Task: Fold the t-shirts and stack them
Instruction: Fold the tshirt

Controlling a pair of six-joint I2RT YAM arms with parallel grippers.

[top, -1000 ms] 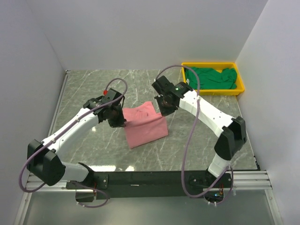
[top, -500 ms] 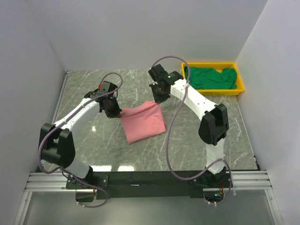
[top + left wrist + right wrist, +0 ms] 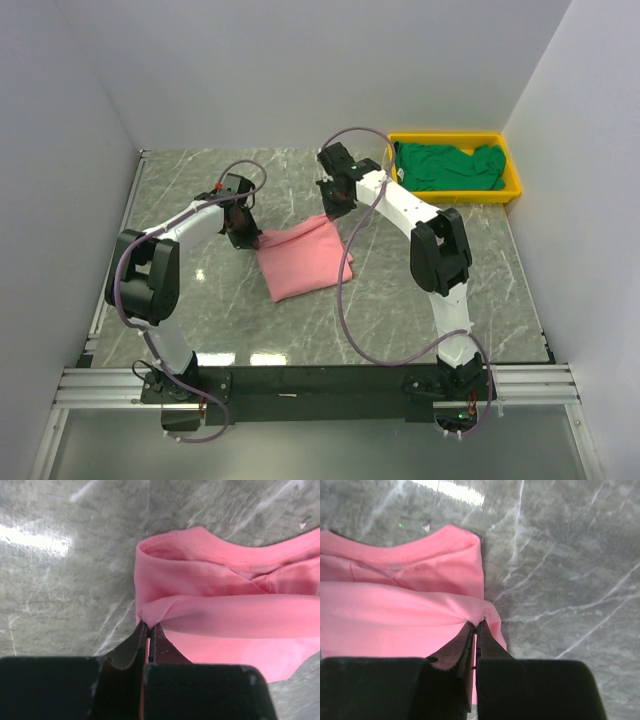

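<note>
Likely a lab test cell, white walls point(image 3: 300, 60), marble-look table point(image 3: 510, 280)

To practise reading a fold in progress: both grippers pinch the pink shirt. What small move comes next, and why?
Probably lower both corners and let go. The left gripper and right gripper are each shut on an upper-layer corner of the pink shirt, near its lower layer's far edge, so the fold looks almost laid.
</note>
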